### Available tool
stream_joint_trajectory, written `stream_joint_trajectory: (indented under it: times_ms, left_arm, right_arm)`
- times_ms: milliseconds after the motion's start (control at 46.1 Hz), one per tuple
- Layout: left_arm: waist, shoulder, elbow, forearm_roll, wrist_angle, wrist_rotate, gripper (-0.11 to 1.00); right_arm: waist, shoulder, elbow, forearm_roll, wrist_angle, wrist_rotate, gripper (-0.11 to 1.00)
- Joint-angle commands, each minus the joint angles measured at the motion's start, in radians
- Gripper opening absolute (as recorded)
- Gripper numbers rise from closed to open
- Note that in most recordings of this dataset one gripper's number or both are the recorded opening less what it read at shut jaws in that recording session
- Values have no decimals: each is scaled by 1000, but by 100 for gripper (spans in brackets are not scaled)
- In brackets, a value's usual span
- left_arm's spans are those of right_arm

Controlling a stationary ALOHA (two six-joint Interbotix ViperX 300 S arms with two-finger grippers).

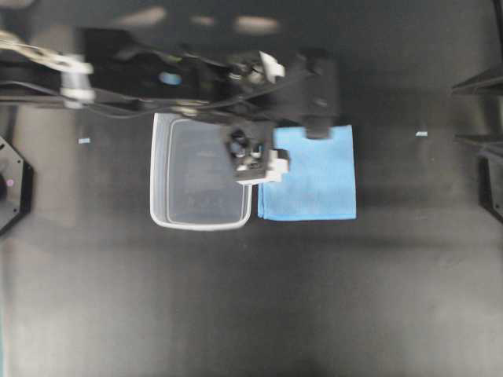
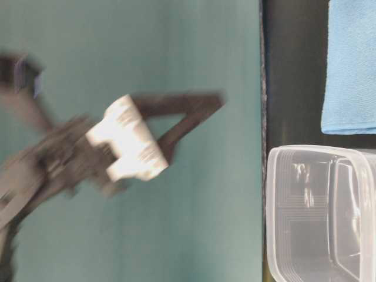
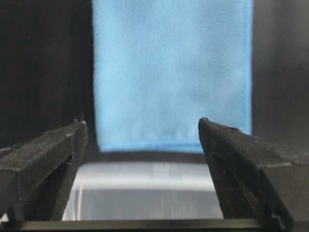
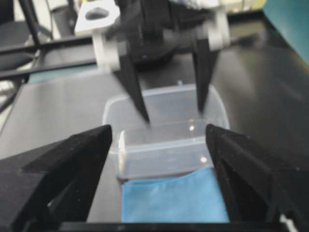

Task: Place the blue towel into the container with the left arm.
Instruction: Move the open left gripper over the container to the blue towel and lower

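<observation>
The blue towel (image 1: 310, 177) lies flat on the black table, right beside the right wall of the clear container (image 1: 157, 177). My left gripper (image 1: 253, 157) hangs above the container's right edge. It is open and empty, its jaws wide apart, with the container rim (image 3: 145, 169) below it and the towel (image 3: 174, 72) beyond. From the right wrist view it (image 4: 174, 115) points down over the container (image 4: 164, 145). It is blurred in the table-level view (image 2: 212, 103). My right gripper (image 4: 158, 127) is open and empty, facing the towel (image 4: 174, 200); I can make it out overhead.
A black part of an arm (image 1: 314, 98) overhangs the towel's upper edge. My right gripper's open fingers show at the right edge. The table-level view is turned sideways, showing the container (image 2: 305, 151) and towel (image 2: 352, 64) against a teal wall.
</observation>
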Motion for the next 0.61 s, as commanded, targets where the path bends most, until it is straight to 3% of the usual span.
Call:
stream_joint_trajectory:
  times_ms: [0, 239, 586]
  left_arm:
    - [-15, 89, -83, 3, 3, 23, 90]
    - [-28, 259, -175, 3, 6, 40, 90]
    - [-32, 367, -189, 3, 8, 38, 89]
  right_arm:
    - [-6, -20, -11, 3, -9, -2, 75]
    - [-6, -66, -11, 5, -11, 5, 75]
    - [-6, -66, -9, 5, -8, 8, 75]
